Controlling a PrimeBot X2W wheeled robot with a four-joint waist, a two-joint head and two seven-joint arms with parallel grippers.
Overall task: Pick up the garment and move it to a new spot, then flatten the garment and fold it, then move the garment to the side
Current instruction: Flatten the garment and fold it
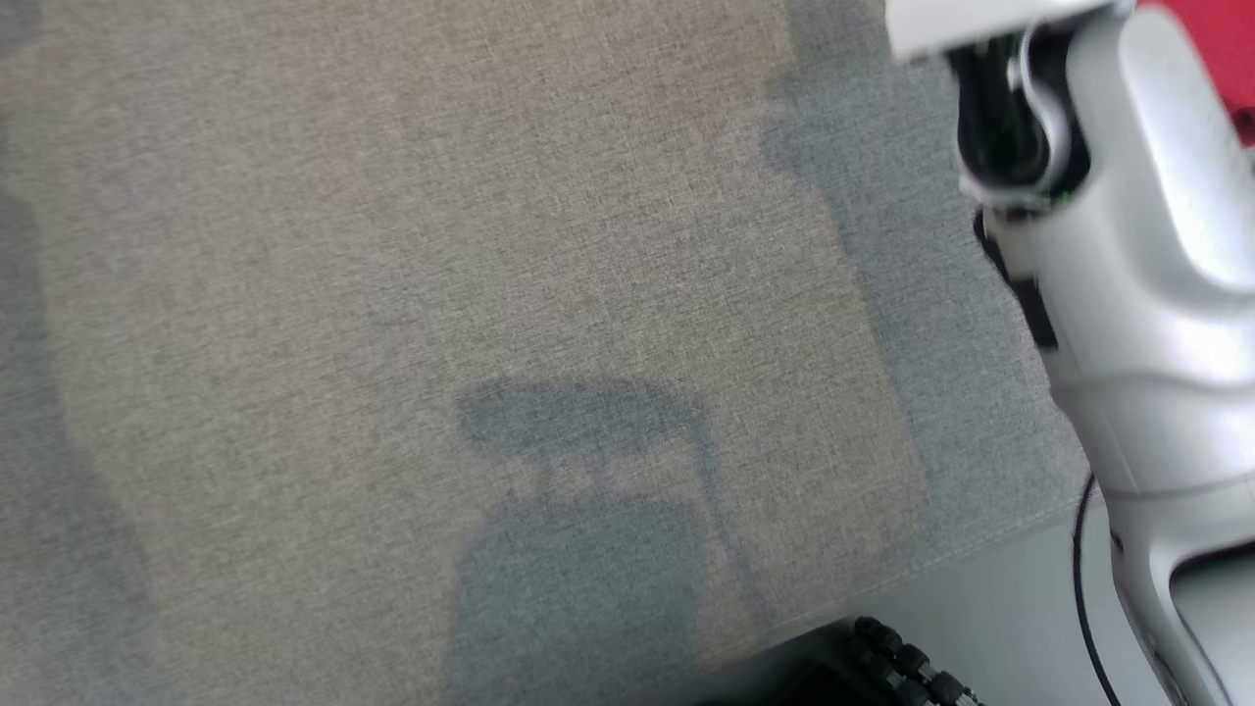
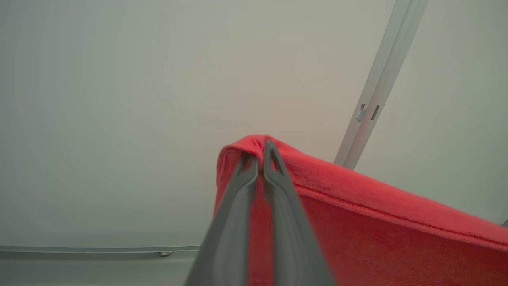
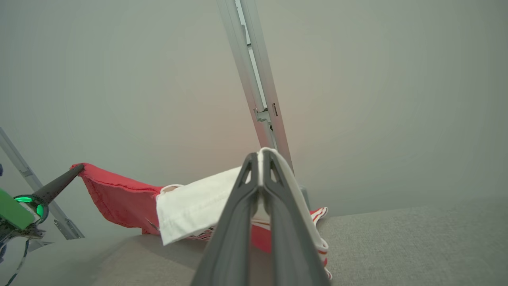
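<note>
Left gripper [image 2: 260, 153]: fingers squeezed together on a red, fleecy, stitched edge of the garment [image 2: 377, 222].
Right gripper [image 3: 260, 157]: fingers clamped on the white hem.
Garment: slung between both grippers above the grey woven surface [image 3: 397, 246]; its striped lower part is partly hidden behind the fingers.
Forearm [image 1: 1147, 245]: pale, blurred, cut off at the edge.

Arm shell [image 1: 1147, 245]: glossy silver-white, rounded, with a dark recessed joint [image 1: 1005, 118]. Thin black cable [image 1: 1081, 549] along its lower section. Black ribbed part [image 1: 907, 667] at the head view's bottom edge. Left fingers [image 2: 234, 222] and right fingers [image 3: 232, 234]: long, matt dark grey, tapering, slotted near the tips. Green lit ring [image 3: 24, 198] at the left fingers' base
</note>
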